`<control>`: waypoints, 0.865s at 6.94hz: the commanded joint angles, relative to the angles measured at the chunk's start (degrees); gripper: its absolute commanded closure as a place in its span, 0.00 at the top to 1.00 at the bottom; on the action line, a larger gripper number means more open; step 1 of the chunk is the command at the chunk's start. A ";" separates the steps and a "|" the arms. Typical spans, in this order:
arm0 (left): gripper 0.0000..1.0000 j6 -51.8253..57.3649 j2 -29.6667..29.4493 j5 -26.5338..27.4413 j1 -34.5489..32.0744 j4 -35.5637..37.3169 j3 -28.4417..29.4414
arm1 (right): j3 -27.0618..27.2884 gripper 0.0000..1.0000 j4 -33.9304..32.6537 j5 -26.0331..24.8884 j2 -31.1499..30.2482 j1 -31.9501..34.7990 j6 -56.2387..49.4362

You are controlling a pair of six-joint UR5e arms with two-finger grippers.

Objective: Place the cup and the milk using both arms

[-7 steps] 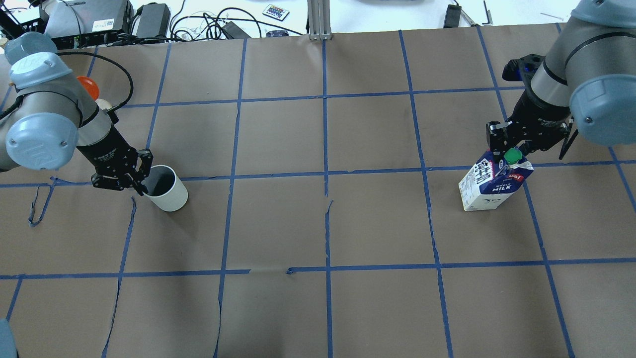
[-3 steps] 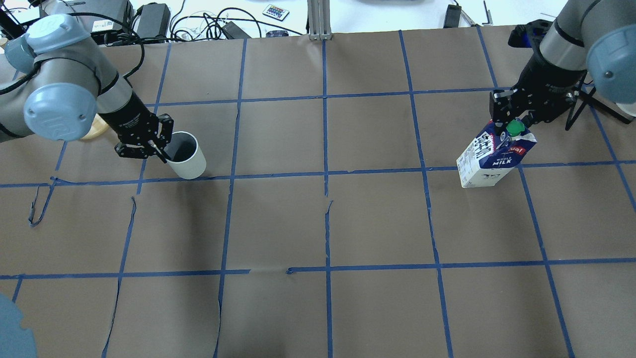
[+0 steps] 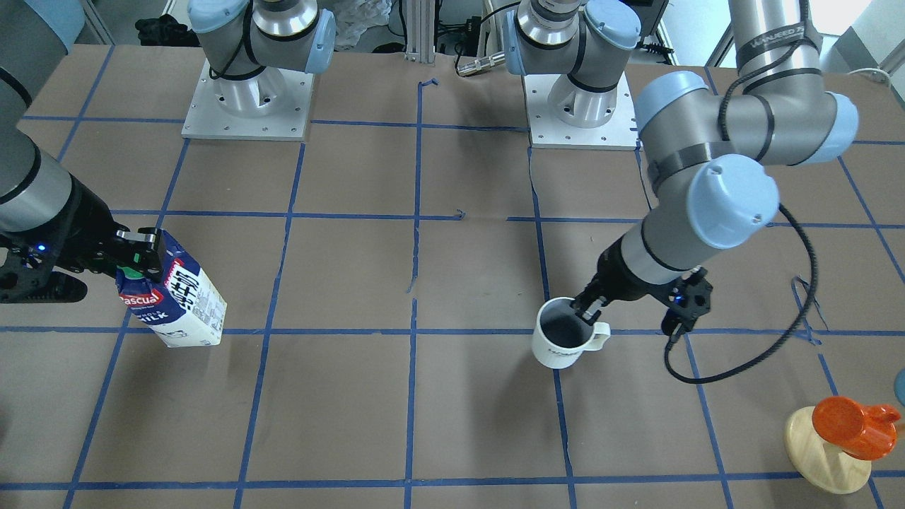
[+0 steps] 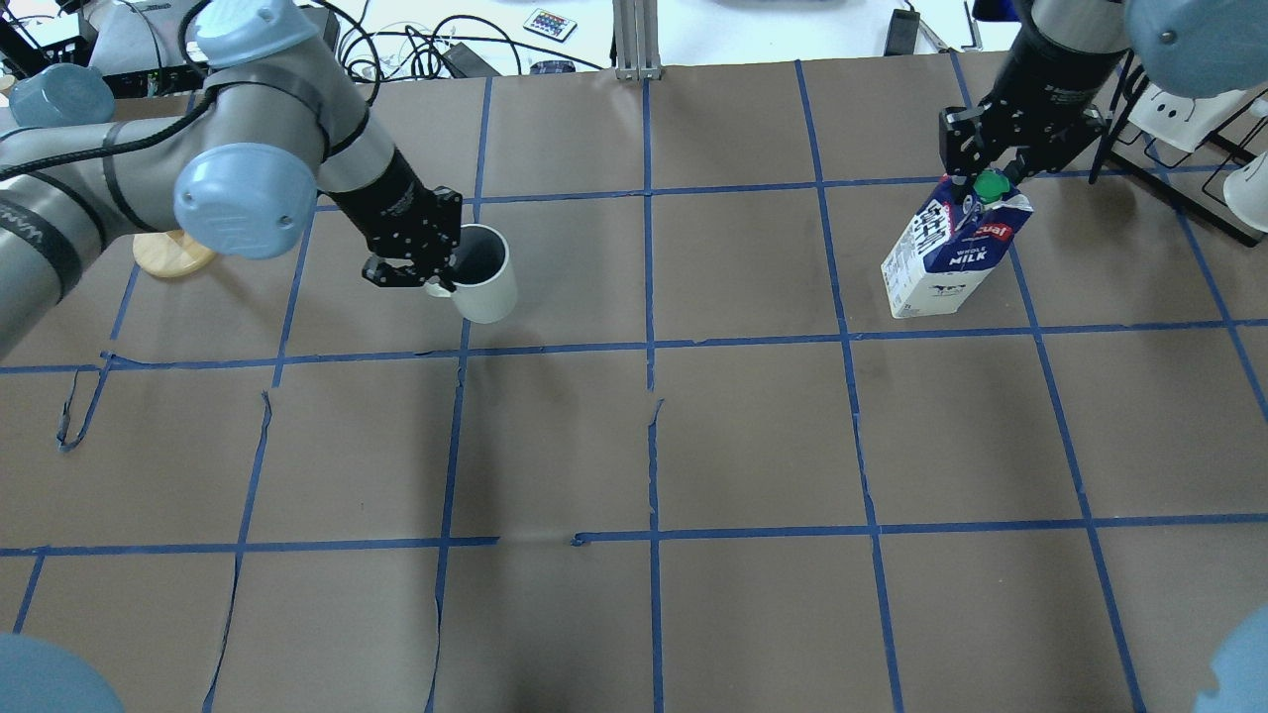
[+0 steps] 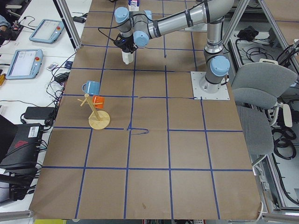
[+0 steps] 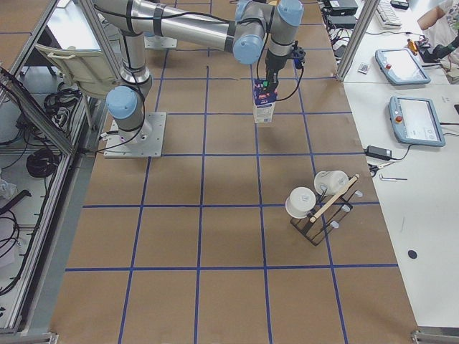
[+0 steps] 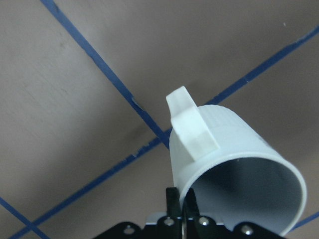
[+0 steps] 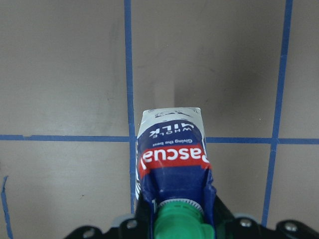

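Observation:
The white ribbed cup (image 4: 487, 284) hangs tilted from my left gripper (image 4: 442, 274), which is shut on its rim next to the handle. It also shows in the front view (image 3: 561, 344) and the left wrist view (image 7: 234, 149), over a blue tape crossing. The blue and white milk (image 4: 944, 259) carton hangs tilted from my right gripper (image 4: 976, 184), which is shut on its gable top by the green cap. The carton shows in the front view (image 3: 181, 304) and the right wrist view (image 8: 172, 149).
An orange cup on a wooden stand (image 3: 841, 428) sits at the table's far left corner; the stand's base (image 4: 170, 254) shows beside my left arm. A black rack with white mugs (image 4: 1194, 124) stands at the far right. Blue tape lines grid the brown table.
Both arms moved away from the robot with their loads. The left gripper carried the cup farther and to the right. The right gripper carried the milk farther and slightly left.

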 commanded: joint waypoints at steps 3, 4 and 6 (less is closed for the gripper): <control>0.00 -21.62 -0.69 -3.37 -15.36 8.27 -4.76 | -0.85 0.22 0.18 -2.74 1.27 1.55 1.62; 0.00 -24.60 -1.13 -3.80 -15.64 11.80 -7.93 | -0.76 0.22 0.36 -3.01 1.19 1.55 1.62; 0.99 -25.33 -1.65 -4.16 -15.82 12.55 -9.71 | -0.67 0.23 0.36 -3.01 1.27 1.55 1.62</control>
